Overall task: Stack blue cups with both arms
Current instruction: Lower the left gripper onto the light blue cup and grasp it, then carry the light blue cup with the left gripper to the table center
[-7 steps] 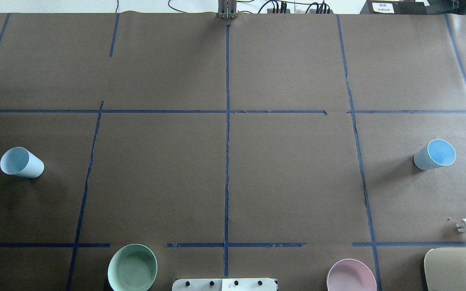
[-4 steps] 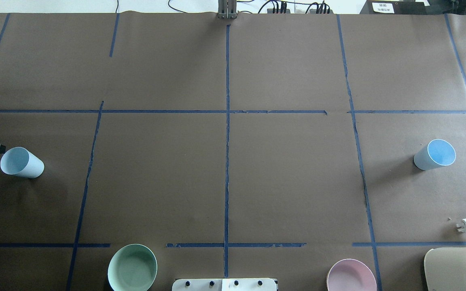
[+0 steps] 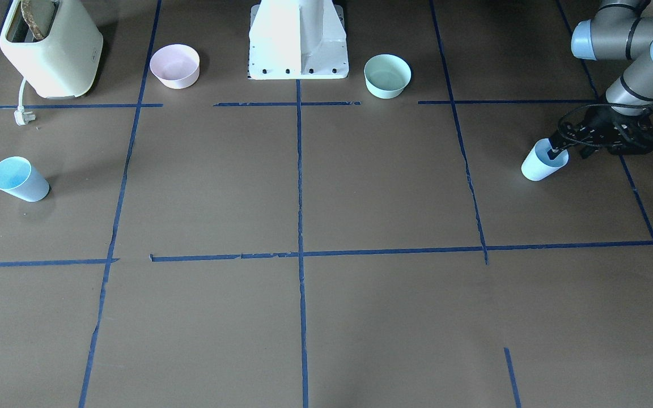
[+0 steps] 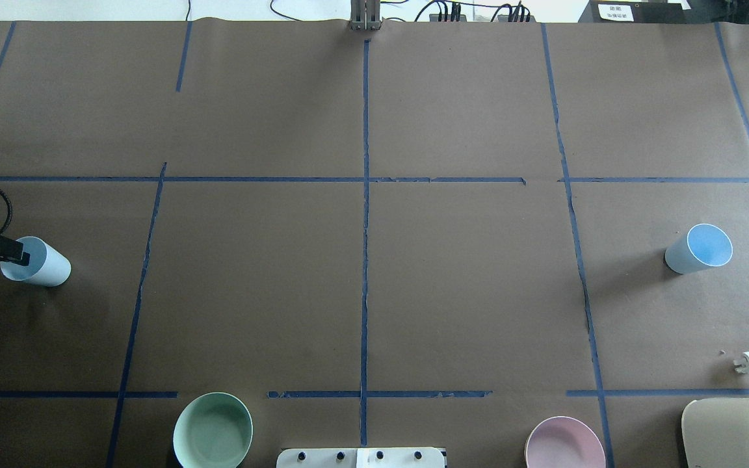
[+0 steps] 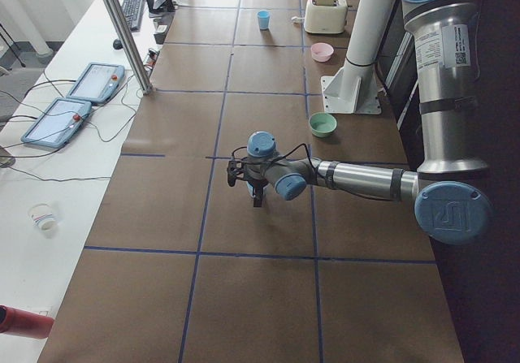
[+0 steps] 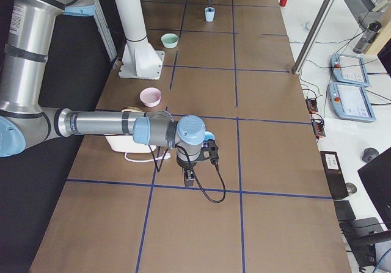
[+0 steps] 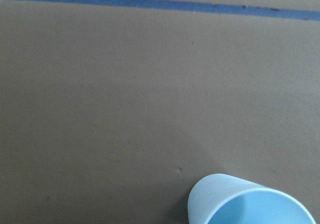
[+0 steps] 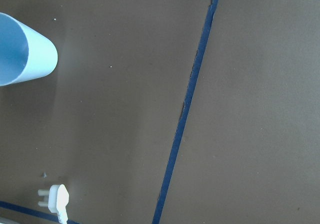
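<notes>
Dipping one finger inside a cup's rim, the left gripper point(image 3: 556, 148) hangs at the table's point(image 4: 465, 286) left end.
Most of that gripper is cut off at the overhead view's edge, but it is still open and does not yet grip the left cup point(image 4: 41, 265). The left arm point(image 3: 638, 73) stretches out level, gripper pointing down. The right gripper point(image 6: 189, 176) hangs beside the right cup point(image 4: 699, 249), partly hiding it; its jaws are open and empty. Both cups stand upright, mouths up, well apart.
</notes>
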